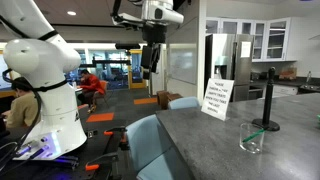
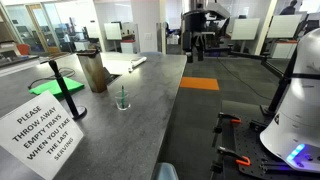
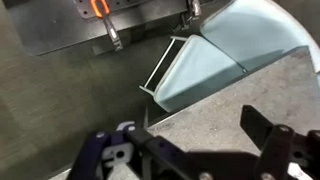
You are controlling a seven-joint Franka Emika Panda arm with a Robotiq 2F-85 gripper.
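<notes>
My gripper [image 1: 151, 62] hangs high in the air beyond the end of the grey counter [image 1: 215, 140], open and holding nothing. In the wrist view the two dark fingers [image 3: 262, 130] stand wide apart at the bottom edge around the open gripper [image 3: 190, 132], with the counter's corner [image 3: 235, 95] far below them. A light-blue chair [image 3: 212, 55] stands just past that corner. A clear glass [image 1: 250, 138] stands on the counter, and in an exterior view the glass [image 2: 122, 98] has a green stem in it. The gripper [image 2: 197, 50] is well away from it.
A white printed sign [image 1: 217, 98] and a black upright stand [image 1: 268, 102] are on the counter, with a brown container [image 2: 93, 72] further along. Light-blue chairs [image 1: 150, 140] line the counter's edge. The white robot base [image 1: 50, 90] stands on a dark plate with orange clamps [image 2: 200, 84].
</notes>
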